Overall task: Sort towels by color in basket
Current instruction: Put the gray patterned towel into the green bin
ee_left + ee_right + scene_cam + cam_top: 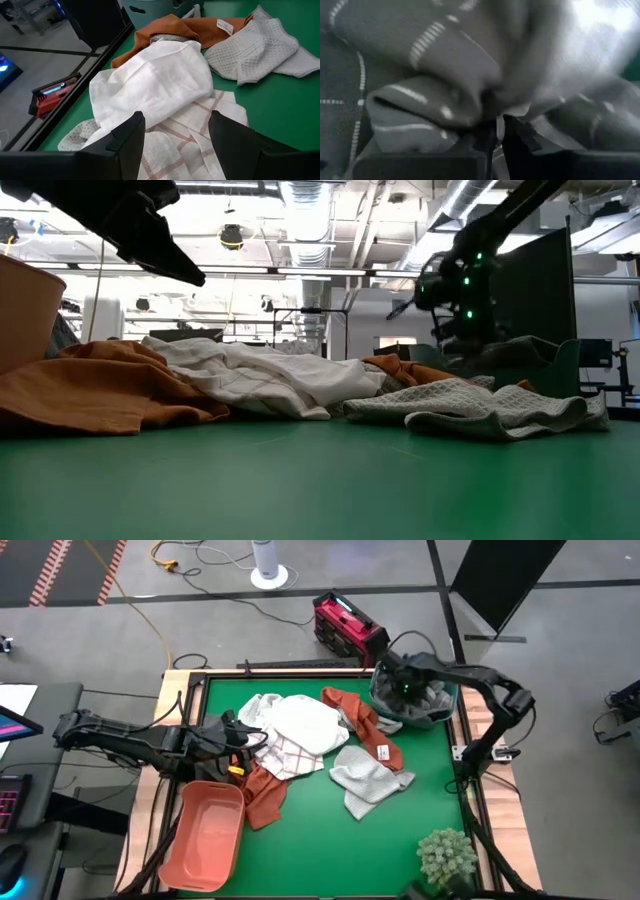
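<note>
The right gripper is down in the grey basket at the surface's far right corner, pinched nearly closed on a grey checked towel. The left gripper, fingers wide apart and empty, hovers near the left edge over the white towel (a checked white one lies beneath). Rust-orange towels and a plain grey towel lie mid-surface; an orange basket sits at the near left corner.

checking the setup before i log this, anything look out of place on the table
One thing: a spiky green plant ball sits at the table's near right corner, apart from the towels heaped mid-table. It is no towel, so it looks stray. The orange basket lies at near left, tilted against the edge.
</note>
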{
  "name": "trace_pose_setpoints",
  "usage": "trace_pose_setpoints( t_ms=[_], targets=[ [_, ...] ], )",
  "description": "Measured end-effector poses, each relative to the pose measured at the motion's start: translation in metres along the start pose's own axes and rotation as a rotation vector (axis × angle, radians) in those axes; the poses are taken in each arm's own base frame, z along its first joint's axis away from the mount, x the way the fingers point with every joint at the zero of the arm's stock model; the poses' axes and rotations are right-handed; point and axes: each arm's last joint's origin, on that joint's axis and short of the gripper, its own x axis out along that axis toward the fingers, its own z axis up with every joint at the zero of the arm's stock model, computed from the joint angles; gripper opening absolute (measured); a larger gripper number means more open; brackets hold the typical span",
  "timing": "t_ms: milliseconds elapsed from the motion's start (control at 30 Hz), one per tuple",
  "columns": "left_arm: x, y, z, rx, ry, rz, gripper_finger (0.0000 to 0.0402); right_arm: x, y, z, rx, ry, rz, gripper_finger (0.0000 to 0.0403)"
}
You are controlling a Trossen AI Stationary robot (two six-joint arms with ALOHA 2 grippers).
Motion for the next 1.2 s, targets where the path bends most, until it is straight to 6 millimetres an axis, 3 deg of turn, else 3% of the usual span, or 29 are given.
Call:
trace_pose_setpoints(
  t_ms=[100,233,633,867,967,1067,1200],
  targets=[
    [0.0,0.0,0.0,0.011,0.0,0.0,0.021,0.01,0.005,0.001,-0.048,0.058,0.0,0.0079],
    [0.0,0.0,0.0,0.012,0.0,0.0,0.021,0.0,0.003,0.002,-0.081,0.095,-0.007,0.01],
    [0.0,0.0,0.0,0.006,0.001,-0.001,0.021,-0.101,-0.026,-0.003,-0.068,-0.067,-0.018,0.0217],
    [0.0,0.0,0.0,0.006,0.001,-0.001,0.021,-0.144,-0.054,-0.016,0.101,-0.263,-0.318,0.0254],
    [0.0,0.0,0.0,0.006,0.001,-0.001,0.021,-0.147,-0.067,-0.018,0.17,-0.302,-0.374,0.0255],
    [0.0,0.0,0.0,0.006,0.001,-0.001,0.021,-0.136,-0.077,-0.017,0.155,-0.234,-0.264,0.0255],
    [0.0,0.0,-0.001,0.012,0.011,-0.001,0.021,-0.118,-0.075,-0.014,-0.028,-0.081,-0.2,0.0255]
  ],
)
